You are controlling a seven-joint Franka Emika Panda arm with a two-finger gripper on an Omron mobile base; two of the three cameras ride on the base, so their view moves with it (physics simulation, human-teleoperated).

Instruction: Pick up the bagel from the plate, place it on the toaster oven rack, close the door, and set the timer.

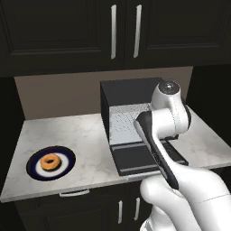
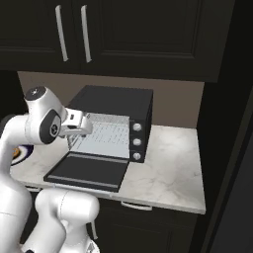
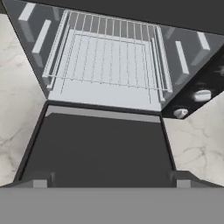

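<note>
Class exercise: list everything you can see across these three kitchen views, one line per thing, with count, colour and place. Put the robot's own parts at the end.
bagel: one, orange-brown, on the plate's centre
plate: one, navy rim, white ring, left part of the counter
counter: one, pale marble, below the wall cabinets
toaster oven: one, black, on the counter, standing open
toaster oven rack: one, silver wire, inside the oven cavity, nothing on it
door: one, black, dropped down flat in front of the oven
knobs: three, silver, down the oven's right side
wall cabinets: dark, silver bar handles, above the counter
gripper: one, dark fingertips wide apart, above the open door, holding nothing
arm: one, white, before the oven
</note>
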